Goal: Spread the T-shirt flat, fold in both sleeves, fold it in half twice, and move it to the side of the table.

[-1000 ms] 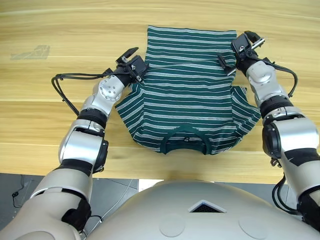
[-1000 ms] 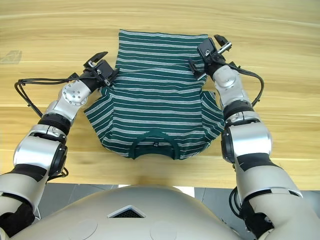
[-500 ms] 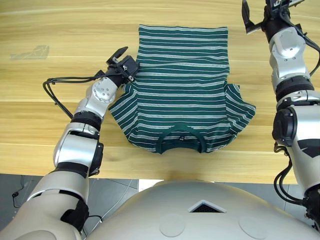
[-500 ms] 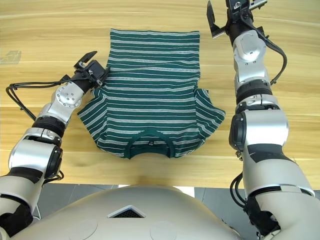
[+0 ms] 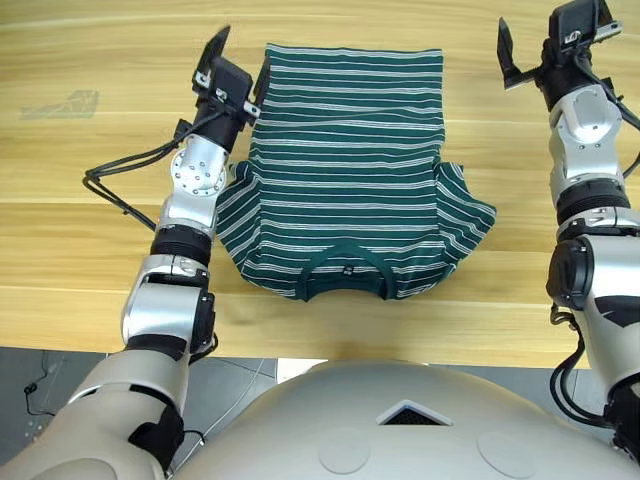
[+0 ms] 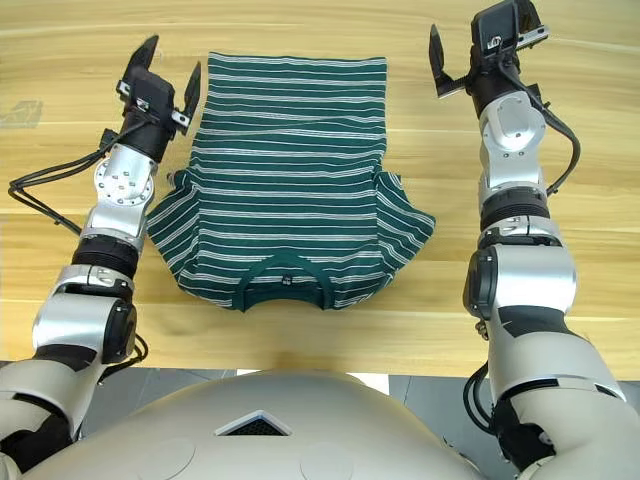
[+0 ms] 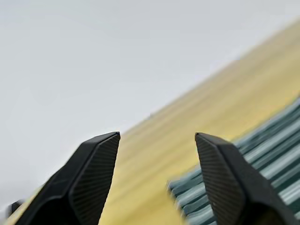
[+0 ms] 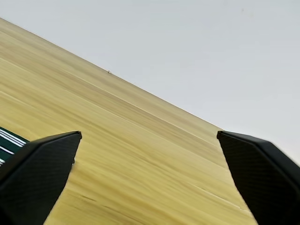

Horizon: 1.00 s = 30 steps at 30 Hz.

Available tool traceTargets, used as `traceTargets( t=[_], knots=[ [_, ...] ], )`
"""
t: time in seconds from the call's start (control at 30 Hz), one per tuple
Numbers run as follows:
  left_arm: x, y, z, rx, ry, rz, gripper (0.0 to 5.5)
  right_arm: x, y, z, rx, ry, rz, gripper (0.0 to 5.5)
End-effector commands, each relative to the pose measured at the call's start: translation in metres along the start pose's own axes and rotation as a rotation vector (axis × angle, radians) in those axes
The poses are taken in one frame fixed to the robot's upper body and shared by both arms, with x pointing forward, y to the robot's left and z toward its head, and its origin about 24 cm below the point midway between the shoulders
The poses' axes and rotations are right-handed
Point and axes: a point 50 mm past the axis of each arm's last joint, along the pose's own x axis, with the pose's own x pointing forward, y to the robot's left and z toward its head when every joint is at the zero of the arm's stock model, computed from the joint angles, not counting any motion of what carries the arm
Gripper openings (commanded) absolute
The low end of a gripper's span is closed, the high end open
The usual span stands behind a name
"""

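The green striped T-shirt lies on the wooden table, collar toward me and hem at the far side. Its body is spread flat, and both sleeves bunch at its sides. My left gripper is open, raised over the shirt's far left corner and holding nothing. The left wrist view shows that gripper with the shirt's corner below one finger. My right gripper is open, well to the right of the far right corner and clear of the cloth. In the right wrist view, that gripper has a sliver of shirt beside it.
A black cable loops out from my left arm over the table. A faint grey mark lies on the wood at far left. Bare wood surrounds the shirt on both sides, and a white wall stands beyond the table's far edge.
Both grippers have left the shirt's sides. The right swung up and out to the right first, then the left rose toward the far left corner. The crease across the shirt has eased.
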Motion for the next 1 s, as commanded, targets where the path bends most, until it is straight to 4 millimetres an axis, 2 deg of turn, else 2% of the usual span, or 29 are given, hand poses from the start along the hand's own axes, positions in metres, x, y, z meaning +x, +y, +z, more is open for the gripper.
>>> traceTargets(
  t=[0.03,0.1,0.17,0.23,0.3,0.43,0.57,0.73,0.83,1.0],
  knots=[
    [-0.004,0.020,0.021,-0.030,-0.035,0.112,2.97,-0.005,0.000,-0.003,0.026,-0.008,0.003,5.36],
    [-0.018,0.050,0.043,-0.075,-0.053,0.294,2.97,-0.008,-0.006,0.001,0.051,-0.052,-0.023,5.36],
    [-0.048,0.062,0.066,-0.188,-0.081,0.411,2.97,-0.015,-0.016,0.005,0.071,-0.107,-0.059,5.36],
    [-0.085,0.050,0.089,-0.332,-0.108,0.449,2.97,-0.025,-0.023,0.008,0.085,-0.155,-0.089,5.36],
    [-0.114,0.034,0.103,-0.448,-0.109,0.447,2.97,-0.034,-0.028,0.015,0.090,-0.197,-0.105,5.36],
    [-0.162,0.004,0.078,-0.626,0.187,0.482,2.97,-0.049,-0.034,0.031,0.113,-0.281,-0.161,5.36],
    [-0.191,-0.018,0.073,-0.833,0.309,0.513,2.97,-0.058,-0.029,0.040,0.121,-0.290,-0.186,5.36],
    [-0.205,-0.037,0.070,-1.029,0.379,0.520,2.97,-0.061,-0.033,0.053,0.115,-0.300,-0.196,5.36],
    [-0.212,-0.044,0.055,-1.025,0.464,0.514,2.97,-0.062,-0.032,0.055,0.113,-0.298,-0.192,5.36],
    [-0.211,-0.052,0.025,-0.967,0.589,0.492,2.97,-0.063,-0.029,0.054,0.112,-0.289,-0.188,5.36]
  ],
)
